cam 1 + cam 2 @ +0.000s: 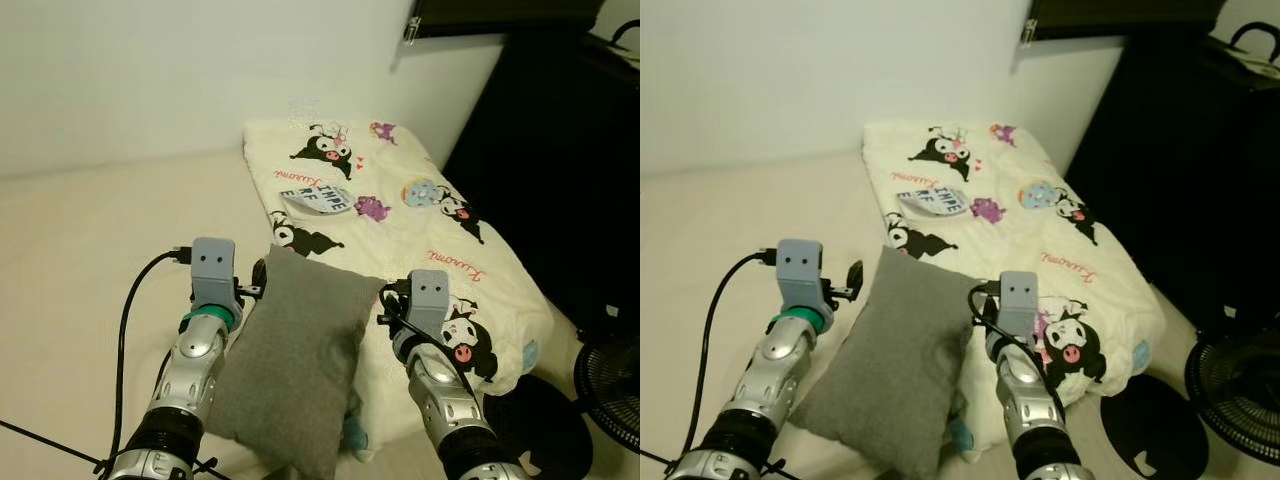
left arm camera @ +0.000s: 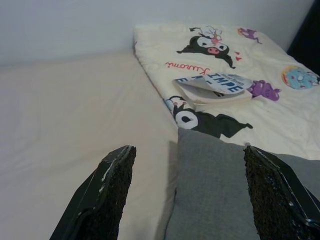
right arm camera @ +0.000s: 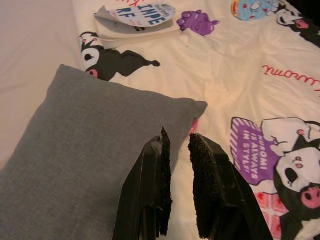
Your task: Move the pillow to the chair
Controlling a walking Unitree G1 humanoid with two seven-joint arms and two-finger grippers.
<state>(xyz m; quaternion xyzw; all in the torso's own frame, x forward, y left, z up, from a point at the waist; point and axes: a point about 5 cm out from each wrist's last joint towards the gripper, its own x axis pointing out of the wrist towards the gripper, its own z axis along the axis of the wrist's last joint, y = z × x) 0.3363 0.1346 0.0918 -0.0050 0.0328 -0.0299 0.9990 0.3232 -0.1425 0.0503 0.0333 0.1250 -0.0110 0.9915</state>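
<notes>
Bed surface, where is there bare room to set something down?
The plain cream sheet between the wall and the gray pillow lies bare. The cartoon blanket is crowded near its booklet and both grippers.

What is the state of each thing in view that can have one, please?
Grey pillow: lying on the bed, between the two grippers, not lifted.
Left gripper: open, fingers astride the pillow's corner.
Right gripper: fingers nearly together, holding nothing, at the pillow's edge.
Printed blanket: spread over the bed, one corner folded back.
Booklet: lying on the blanket, partly open.
Fan: on the floor beside the bed; running or not, cannot tell.
</notes>
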